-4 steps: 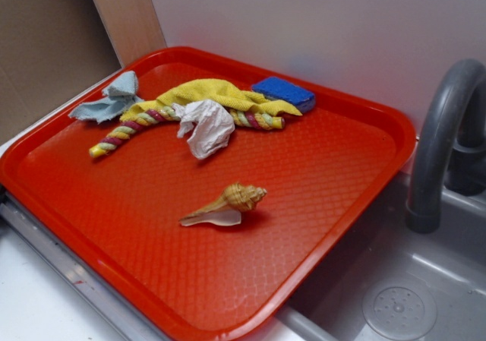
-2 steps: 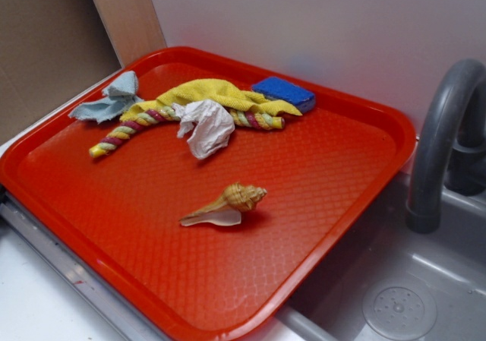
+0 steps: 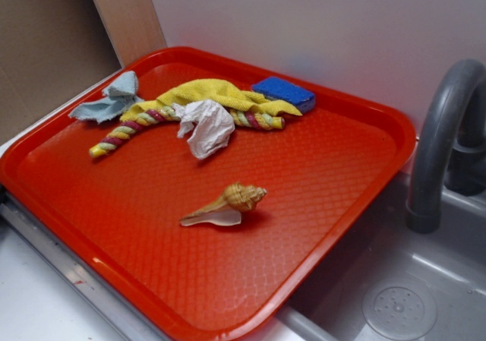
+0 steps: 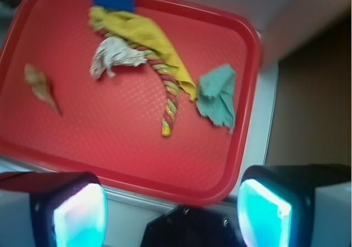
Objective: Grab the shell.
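One shell lay alone on the red tray, in the open stretch toward the tray's front edge as the exterior view showed it, and we counted nothing touching it. It rested on its side, its ribbed rounded whorl pointing toward the tray's right edge and its long tail toward the left, the pale lip turned to the front.

Along the back edge we counted five other things. One yellow cloth was draped over one twisted rope of yellow, pink and green, which ran from the middle of that edge out toward the left edge. One crumpled white paper wad sat against the rope's middle. One blue sponge lay just beside the cloth near the back right corner, and one pale blue-green rag lay at the back left edge, inside the rim.

One grey faucet curved up over one grey sink off the tray's right edge.

From the wrist view, our gripper hovered outside the tray, beyond one of its long rims, well apart from the shell. Its two fingers stood wide apart with nothing between them, each pad glowing cyan. That view was blurred, and the shell showed there only as a small tan shape.
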Robot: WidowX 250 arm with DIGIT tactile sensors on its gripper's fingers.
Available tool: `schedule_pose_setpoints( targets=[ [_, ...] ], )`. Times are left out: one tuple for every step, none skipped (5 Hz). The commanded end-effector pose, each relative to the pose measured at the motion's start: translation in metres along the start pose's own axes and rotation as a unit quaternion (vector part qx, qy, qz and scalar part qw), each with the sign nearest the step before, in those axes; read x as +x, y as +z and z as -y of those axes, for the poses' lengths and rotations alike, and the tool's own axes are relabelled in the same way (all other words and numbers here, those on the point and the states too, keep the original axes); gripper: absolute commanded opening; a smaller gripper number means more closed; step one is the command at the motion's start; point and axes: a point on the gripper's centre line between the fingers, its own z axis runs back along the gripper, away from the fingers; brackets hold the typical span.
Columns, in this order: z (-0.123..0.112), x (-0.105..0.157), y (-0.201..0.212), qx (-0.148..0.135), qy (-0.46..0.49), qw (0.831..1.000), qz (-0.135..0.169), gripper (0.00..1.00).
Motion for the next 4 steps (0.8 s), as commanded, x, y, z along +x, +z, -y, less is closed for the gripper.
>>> schedule_pose_setpoints(
  targets=[
    [0.084,0.036,-0.015,-0.094,-0.228,0.961,0.126,1.00],
    [0.112,0.054,-0.044,-0.133,-0.251,0.950,0.132,1.00],
    [0.130,0.069,-0.073,-0.155,-0.263,0.946,0.110,1.00],
    [0.146,0.079,-0.105,-0.173,-0.272,0.944,0.076,1.00]
  ],
)
